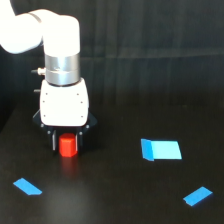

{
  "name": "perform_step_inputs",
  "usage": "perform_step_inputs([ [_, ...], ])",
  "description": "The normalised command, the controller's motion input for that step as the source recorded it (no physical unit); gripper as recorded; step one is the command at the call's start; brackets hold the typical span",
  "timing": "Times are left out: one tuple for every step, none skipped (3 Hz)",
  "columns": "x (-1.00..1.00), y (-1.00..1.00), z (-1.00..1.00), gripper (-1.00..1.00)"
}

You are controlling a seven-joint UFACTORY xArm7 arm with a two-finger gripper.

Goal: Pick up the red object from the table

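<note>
One red object [68, 145], a small block sitting between the fingers of the gripper [67, 143] on the black desk [115, 200]; likely rigid, light, smooth-sided, so grip its opposite side faces mid-height. Cannot tell whether the fingers press it or stand just clear. Three flat blue pieces [161, 149] [27, 186] [197, 196] lie well apart.

Your white arm [47, 30] enters from the upper left of the frame and points straight down, wrist vertical. Your gripper [67, 142] hangs at left of centre, its dark fingers [54, 141] on either side of the red object [67, 145].
</note>
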Motion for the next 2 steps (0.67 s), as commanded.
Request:
perform_step_inputs([
  [0.06, -0.17, 0.00, -0.93],
  [0.06, -0.12, 0.28, -0.99],
])
